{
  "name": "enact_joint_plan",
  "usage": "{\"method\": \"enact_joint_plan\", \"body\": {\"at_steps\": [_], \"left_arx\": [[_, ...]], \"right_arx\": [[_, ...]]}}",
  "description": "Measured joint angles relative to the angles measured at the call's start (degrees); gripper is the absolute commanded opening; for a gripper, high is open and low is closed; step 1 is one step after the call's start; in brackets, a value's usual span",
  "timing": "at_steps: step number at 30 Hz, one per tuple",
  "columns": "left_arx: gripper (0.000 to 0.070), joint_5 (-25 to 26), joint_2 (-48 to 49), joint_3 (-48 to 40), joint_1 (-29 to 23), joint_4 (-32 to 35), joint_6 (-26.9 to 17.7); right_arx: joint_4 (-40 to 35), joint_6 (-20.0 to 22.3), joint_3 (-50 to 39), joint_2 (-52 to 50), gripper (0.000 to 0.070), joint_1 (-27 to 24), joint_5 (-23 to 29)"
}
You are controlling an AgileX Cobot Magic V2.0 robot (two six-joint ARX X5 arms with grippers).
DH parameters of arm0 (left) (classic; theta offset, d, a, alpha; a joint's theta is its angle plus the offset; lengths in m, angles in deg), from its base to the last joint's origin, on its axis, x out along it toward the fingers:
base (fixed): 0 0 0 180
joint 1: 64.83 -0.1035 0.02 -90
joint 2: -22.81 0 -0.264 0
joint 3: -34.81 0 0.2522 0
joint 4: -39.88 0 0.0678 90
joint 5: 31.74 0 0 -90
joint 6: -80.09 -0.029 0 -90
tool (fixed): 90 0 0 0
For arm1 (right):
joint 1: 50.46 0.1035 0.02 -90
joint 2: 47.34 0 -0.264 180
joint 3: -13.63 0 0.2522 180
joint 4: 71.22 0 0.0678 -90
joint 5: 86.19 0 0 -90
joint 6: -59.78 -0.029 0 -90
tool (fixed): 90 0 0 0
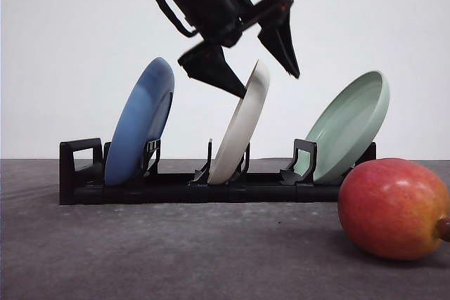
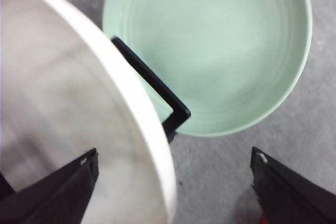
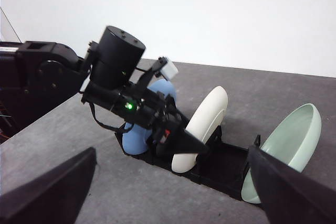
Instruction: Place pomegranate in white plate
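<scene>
The pomegranate (image 1: 394, 208) lies on the dark tabletop (image 1: 176, 251), well off to the side of and below the left end effector (image 1: 261, 69), and nothing is touching it. As far as I can see, the real job has not started for the fruit itself: it has not been picked up, and the white plate (image 1: 242, 126) is not lying flat to receive it.

That plate stands on edge in the middle slot of a black rack (image 1: 176, 187), leaning over. The left end effector hangs right at its upper rim with its jaws spread wide, one finger on each side of the rim and, as far as I can make out, not yet pressing on it. From the left wrist camera the plate's rim (image 2: 131, 103) runs between the two dark fingers (image 2: 63, 192), which bears this out.

A blue plate (image 1: 140, 123) stands in the slot beyond one finger and a pale green plate (image 1: 351, 124) beyond the other, the green one on the pomegranate's side.

The right end effector (image 3: 173, 192) sits back from the rack, jaws wide and empty, looking across at the left arm.

My guess is that the plate must first come out of the rack and be laid on the tabletop; then the fruit must be gripped, carried and set in it. Nearly everything is left to do.
</scene>
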Motion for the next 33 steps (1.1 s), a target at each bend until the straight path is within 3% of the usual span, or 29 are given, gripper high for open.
{"method": "enact_joint_plan", "body": {"at_steps": [5,6,24,33], "left_arx": [[0.0059,0.0,-0.16,0.0,0.82,0.25,-0.44],[0.0003,-0.03,-0.16,0.0,0.95,0.23,-0.53],[0.0,-1.15,0.76,0.0,0.94,-1.38,-0.63],[0.0,-0.59,11.36,0.0,3.01,-4.16,-0.6]], "right_arx": [[0.0,0.0,0.0,0.0,0.059,0.11,0.0],[0.0,0.0,0.0,0.0,0.059,0.11,0.0],[0.0,0.0,0.0,0.0,0.059,1.36,0.02],[1.33,0.0,0.0,0.0,0.059,2.56,0.06]]}}
